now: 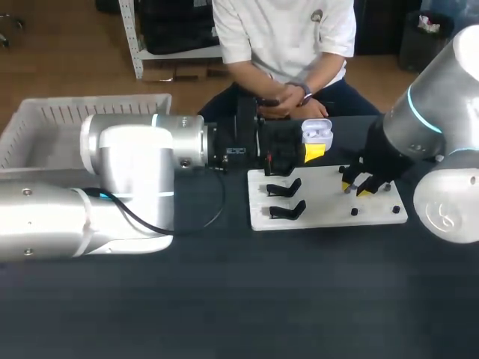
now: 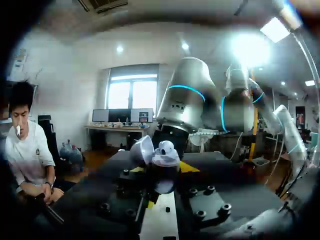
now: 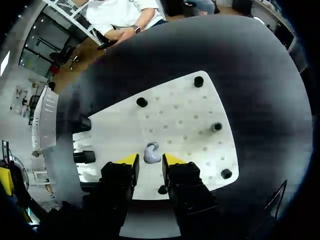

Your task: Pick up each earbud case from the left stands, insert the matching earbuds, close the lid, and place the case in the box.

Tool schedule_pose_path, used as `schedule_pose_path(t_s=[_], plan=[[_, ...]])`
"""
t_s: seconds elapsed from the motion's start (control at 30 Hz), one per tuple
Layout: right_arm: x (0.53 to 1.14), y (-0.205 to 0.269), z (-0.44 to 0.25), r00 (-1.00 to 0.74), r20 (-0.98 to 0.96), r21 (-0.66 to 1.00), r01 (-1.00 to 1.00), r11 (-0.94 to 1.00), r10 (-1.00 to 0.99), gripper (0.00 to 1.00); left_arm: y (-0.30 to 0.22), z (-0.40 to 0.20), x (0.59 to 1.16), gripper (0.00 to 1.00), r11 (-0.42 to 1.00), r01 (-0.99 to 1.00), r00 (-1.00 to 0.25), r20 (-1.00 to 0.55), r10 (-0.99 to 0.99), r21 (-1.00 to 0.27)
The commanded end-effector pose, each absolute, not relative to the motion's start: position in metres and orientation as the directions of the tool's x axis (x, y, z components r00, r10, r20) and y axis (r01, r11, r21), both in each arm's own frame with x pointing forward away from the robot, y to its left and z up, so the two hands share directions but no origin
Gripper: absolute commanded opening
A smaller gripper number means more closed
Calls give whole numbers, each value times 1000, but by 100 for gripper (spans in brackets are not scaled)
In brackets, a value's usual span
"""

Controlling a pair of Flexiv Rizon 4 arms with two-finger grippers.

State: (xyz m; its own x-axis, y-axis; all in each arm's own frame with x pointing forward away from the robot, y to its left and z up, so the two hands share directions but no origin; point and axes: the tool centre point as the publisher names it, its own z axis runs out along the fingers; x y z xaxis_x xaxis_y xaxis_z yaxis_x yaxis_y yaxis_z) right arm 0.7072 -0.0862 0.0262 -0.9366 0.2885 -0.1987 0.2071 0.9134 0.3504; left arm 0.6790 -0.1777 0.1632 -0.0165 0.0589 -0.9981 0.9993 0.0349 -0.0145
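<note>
An open white earbud case (image 1: 316, 132) is held above the table's far middle, with my left gripper (image 1: 313, 149) shut on its base. In the left wrist view the case (image 2: 162, 162) sits between the fingers, lid (image 2: 142, 150) tipped back and an earbud (image 2: 166, 148) showing in it. My right gripper (image 1: 356, 188) hangs low over the white board (image 1: 329, 213). In the right wrist view a pale earbud (image 3: 151, 153) lies on the board (image 3: 185, 115) between the yellow tips of that gripper (image 3: 150, 161), which stand close on both sides with a small gap on one side.
Three black stands (image 1: 286, 200) sit on the board's left part. Black pegs (image 3: 142, 102) dot the board's edges. A white slatted basket (image 1: 75, 120) stands at the back left. My left arm's body (image 1: 135, 179) covers much of the table's left.
</note>
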Motion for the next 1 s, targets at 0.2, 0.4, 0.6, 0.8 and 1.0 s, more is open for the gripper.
schedule_pose_path(t_s=[0.2, 0.4, 0.6, 0.8, 1.0], plan=[[707, -85, 23, -939, -193, 348, 205, 915, 283, 27, -178, 162, 678, 0, 41, 999, -12, -999, 52, -10], [708, -85, 22, -940, -188, 349, 208, 914, 286, 16, -178, 162, 678, 0, 41, 999, -12, -999, 52, -10], [709, -84, 22, -941, -186, 346, 206, 915, 282, 0, -178, 162, 678, 0, 41, 999, -12, -999, 52, -10], [707, -85, 31, -942, -191, 345, 200, 917, 277, 0, -178, 162, 678, 0, 41, 999, -12, -999, 52, -10], [701, -88, 45, -945, -205, 340, 177, 924, 256, 0, -178, 162, 678, 0, 41, 999, -12, -999, 52, -10]])
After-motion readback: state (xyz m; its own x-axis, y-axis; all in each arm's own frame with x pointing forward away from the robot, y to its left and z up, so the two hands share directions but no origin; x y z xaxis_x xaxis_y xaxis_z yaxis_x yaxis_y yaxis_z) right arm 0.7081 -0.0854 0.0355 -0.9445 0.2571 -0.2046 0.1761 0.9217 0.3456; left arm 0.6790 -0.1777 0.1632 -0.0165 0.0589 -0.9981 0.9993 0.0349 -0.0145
